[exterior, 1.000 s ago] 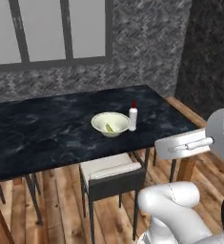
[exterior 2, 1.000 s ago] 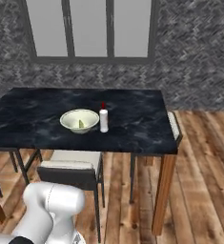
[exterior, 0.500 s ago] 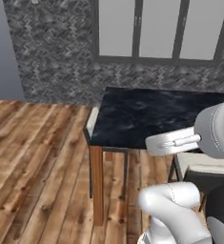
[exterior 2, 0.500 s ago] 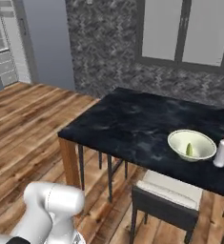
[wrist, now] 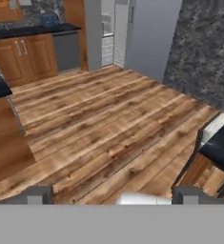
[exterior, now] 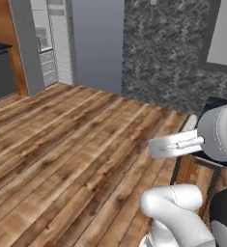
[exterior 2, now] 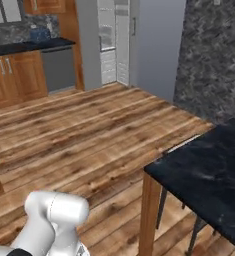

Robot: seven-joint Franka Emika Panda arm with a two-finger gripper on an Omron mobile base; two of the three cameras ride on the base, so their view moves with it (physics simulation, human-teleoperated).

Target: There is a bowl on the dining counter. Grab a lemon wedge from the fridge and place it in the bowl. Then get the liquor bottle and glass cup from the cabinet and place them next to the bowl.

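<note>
Dark veined marble marked the dining counter, its near corner over a wooden leg at the right base view's lower right. The gripper stood wide apart, holding nothing. The glass cup, likely slick, light and fragile, would want a mid-wall grip.

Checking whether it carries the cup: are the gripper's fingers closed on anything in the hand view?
No, the gripper is open, its fingertips far apart over bare wooden floor.

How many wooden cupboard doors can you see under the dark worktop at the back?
2: the left door and the right door, side by side under the worktop, left of a grey appliance. More may be hidden.
</note>
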